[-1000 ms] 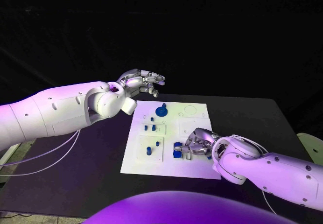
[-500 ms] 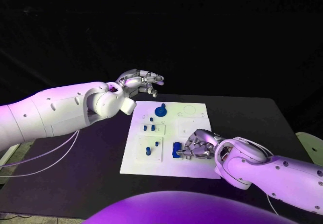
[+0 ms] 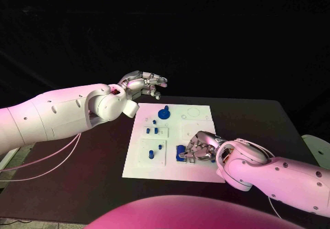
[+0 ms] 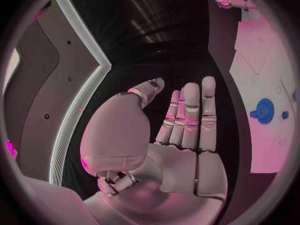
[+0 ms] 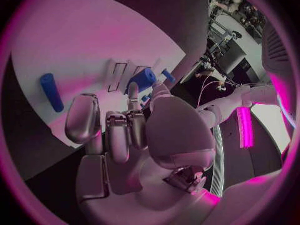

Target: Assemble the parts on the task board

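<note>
Resting surface: a black bench (image 3: 89,167) carries the flat white rectangular task board (image 3: 199,169) at its middle.
Left robot hand: the silver left robot hand (image 3: 143,82) hangs above the bench just past the board's far left corner, touching nothing; in the left wrist view (image 4: 187,120) its fingers are stretched out straight and side by side, the thumb set apart, and the palm holds nothing.
Right robot hand: the silver right robot hand (image 3: 201,148) is low over the near right part of the board, fingers curled downward; in the right wrist view (image 5: 125,135) the fingertips (image 5: 133,91) reach to a short blue cylindrical part (image 5: 142,79), but whether they pinch it or only touch it cannot be told.
Blue block: a small dark blue block-shaped part (image 3: 180,152) stands on the board just beside the right hand's fingers, on the side toward the board's middle.
Round part: a blue disc-shaped part (image 3: 164,113) sits near the board's far edge; the left wrist view shows it as well (image 4: 264,110).
Small pegs: several small blue peg parts (image 3: 152,129) stand in the left middle of the board, and two more (image 3: 152,153) in a square recess nearer the robot.
Loose rod: a blue rod-shaped part (image 5: 51,91) lies flat on the white board, apart from the right hand's fingers.
</note>
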Available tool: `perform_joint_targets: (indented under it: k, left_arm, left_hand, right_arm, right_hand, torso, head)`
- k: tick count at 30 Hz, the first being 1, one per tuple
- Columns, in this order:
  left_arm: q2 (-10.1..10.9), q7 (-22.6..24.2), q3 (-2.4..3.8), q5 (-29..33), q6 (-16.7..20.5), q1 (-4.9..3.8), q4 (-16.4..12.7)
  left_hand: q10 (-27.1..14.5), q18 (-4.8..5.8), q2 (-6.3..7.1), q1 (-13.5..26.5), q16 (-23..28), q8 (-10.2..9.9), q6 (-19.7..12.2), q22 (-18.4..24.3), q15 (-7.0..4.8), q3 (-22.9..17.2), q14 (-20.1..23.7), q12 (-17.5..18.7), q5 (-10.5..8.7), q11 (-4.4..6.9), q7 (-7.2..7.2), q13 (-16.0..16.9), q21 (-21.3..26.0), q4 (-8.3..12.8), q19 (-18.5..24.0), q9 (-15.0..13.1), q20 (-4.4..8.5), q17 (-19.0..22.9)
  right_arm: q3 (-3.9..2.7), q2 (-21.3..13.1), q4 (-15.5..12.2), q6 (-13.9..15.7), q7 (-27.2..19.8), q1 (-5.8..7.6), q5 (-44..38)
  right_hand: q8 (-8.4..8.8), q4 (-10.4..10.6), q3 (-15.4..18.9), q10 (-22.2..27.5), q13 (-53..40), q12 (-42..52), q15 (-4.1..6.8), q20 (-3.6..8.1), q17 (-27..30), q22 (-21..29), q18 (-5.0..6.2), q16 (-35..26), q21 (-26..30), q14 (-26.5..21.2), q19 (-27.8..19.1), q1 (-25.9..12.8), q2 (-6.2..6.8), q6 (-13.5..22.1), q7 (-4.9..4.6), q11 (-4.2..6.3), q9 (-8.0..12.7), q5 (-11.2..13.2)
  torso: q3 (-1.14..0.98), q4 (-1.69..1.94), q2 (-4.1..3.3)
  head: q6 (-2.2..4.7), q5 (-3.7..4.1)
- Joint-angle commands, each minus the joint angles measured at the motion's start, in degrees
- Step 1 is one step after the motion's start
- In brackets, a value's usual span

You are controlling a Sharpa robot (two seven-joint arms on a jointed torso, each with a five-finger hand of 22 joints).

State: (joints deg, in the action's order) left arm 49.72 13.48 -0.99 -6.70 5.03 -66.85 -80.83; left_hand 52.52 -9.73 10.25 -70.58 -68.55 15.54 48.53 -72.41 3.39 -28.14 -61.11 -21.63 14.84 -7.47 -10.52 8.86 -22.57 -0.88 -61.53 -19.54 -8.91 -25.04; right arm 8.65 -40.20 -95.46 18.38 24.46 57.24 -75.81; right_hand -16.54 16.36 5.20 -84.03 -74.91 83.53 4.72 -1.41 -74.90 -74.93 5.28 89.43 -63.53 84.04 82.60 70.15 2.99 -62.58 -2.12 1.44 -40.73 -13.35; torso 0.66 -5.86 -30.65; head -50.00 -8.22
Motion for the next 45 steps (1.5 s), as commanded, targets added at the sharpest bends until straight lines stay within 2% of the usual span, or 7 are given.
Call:
perform_joint_targets:
  k: [1,15,21,25,30,39,45]
  left_arm:
    - [0.0,0.2,0.04,-0.1,-0.8,-0.03,-0.1]
    - [0.1,0.2,0.03,-0.1,-0.9,-0.03,-0.1]
    - [0.1,0.2,0.01,-0.1,-0.9,-0.03,-0.1]
    - [0.3,0.2,-0.02,-0.1,-0.8,-0.03,-0.2]
    - [0.5,0.4,-0.06,-0.1,-0.7,-0.02,-0.3]
    - [0.9,0.7,-0.14,-0.1,-0.6,0.04,-0.5]
    - [1.0,0.8,-0.17,-0.1,-0.6,0.11,-0.5]
  left_hand:
    - [-0.3,-0.53,-0.38,0.0,-0.3,0.4,-0.4,0.0,-0.12,0.0,0.3,-0.3,0.14,-0.01,-0.12,0.1,0.3,0.1,-0.4,0.1,-0.21,0.1]
    - [-0.4,-0.53,-0.41,0.0,-0.3,0.4,-0.4,0.0,-0.11,0.0,0.3,-0.5,0.09,-0.03,-0.13,0.1,0.3,0.1,-0.4,0.1,-0.22,0.1]
    - [-0.4,-0.53,-0.41,0.0,-0.3,0.4,-0.4,0.0,-0.11,0.0,0.3,-0.5,0.09,-0.03,-0.13,0.1,0.3,0.1,-0.4,0.1,-0.22,0.1]
    - [-0.4,-0.53,-0.41,0.0,-0.3,0.4,-0.4,0.0,-0.11,0.0,0.3,-0.5,0.09,-0.03,-0.13,0.1,0.3,0.1,-0.4,0.1,-0.22,0.1]
    - [-0.5,-0.53,-0.36,0.0,-0.4,0.5,-0.5,0.0,-0.1,0.0,0.4,-0.6,0.08,-0.03,-0.13,0.1,0.3,0.1,-0.4,0.1,-0.23,0.2]
    - [-0.5,-0.52,-0.36,0.0,-0.4,0.5,-0.5,0.0,-0.1,0.0,0.4,-0.6,0.08,-0.03,-0.13,0.1,0.3,0.1,-0.4,0.1,-0.23,0.2]
    - [-0.5,-0.52,-0.36,0.0,-0.4,0.5,-0.5,0.0,-0.1,0.0,0.4,-0.6,0.08,-0.03,-0.13,0.1,0.3,0.1,-0.4,0.1,-0.23,0.2]
  right_arm:
    - [0.02,-0.1,0.4,-1.3,0.3,-0.06,-1.2]
    - [0.06,-1.0,-0.2,-1.1,-0.3,-0.08,-1.5]
    - [0.06,-2.1,-1.2,1.8,-1.0,-0.12,-1.5]
    - [0.05,-4.7,-2.6,4.6,-1.2,-0.11,-1.4]
    - [0.02,-8.6,-4.2,6.3,-0.9,0.16,-1.0]
    - [0.04,-14.3,-4.7,7.1,0.2,0.12,-2.6]
    - [0.07,-15.8,-4.3,7.0,0.8,-0.56,-3.3]
  right_hand:
    - [0.5,-0.3,0.0,-2.7,-9.7,0.5,0.58,0.37,-13.7,-7.2,-0.3,0.2,-0.3,5.7,0.3,2.8,-0.24,-0.7,0.06,0.53,0.0,2.0]
    - [0.57,-0.2,0.4,-3.0,-10.2,1.0,0.68,0.45,-14.2,-7.3,-0.36,0.4,-0.5,5.8,0.4,4.7,-0.12,-1.1,0.19,0.66,-0.1,2.4]
    - [0.68,0.3,1.4,-3.0,-10.2,1.0,0.61,0.44,-14.0,-7.3,-0.35,0.3,-0.3,5.8,0.4,3.8,-0.15,-1.3,0.07,0.55,-0.1,2.0]
    - [1.13,0.2,2.1,-2.6,-9.6,0.3,0.56,0.4,-14.0,-7.3,-0.29,0.3,0.1,5.7,0.3,4.1,-0.24,-0.8,-0.04,0.48,-0.1,0.3]
    - [2.19,0.1,3.3,-1.8,-8.5,-1.0,0.09,0.09,-13.2,-6.9,-0.1,0.1,1.5,5.6,-0.1,4.6,0.17,1.1,-0.81,-0.16,0.0,-0.1]
    - [2.53,0.1,3.7,-1.1,-7.6,-2.2,-0.16,-0.13,-12.6,-6.7,0.02,0.0,2.3,5.5,-0.3,5.1,0.28,1.7,-1.09,-0.42,0.0,-0.4]
    - [2.64,0.1,3.9,-0.7,-7.1,-2.8,-0.24,-0.22,-12.4,-6.7,0.06,-0.1,2.6,5.4,-0.4,5.4,0.28,1.8,-1.16,-0.5,0.0,-0.7]
  torso:
    - [0.09,-0.02,0.0]
    - [-0.02,-0.02,0.01]
    - [-0.02,-0.03,0.0]
    - [0.02,-0.09,0.03]
    - [0.04,-0.19,0.08]
    - [-0.03,-0.21,0.07]
    - [-0.08,-0.36,0.1]
  head:
    - [0.0,-0.18]
    - [0.0,-0.21]
    - [0.0,-0.14]
    - [0.0,-0.16]
    - [0.0,0.19]
    - [0.0,1.37]
    - [0.0,1.54]
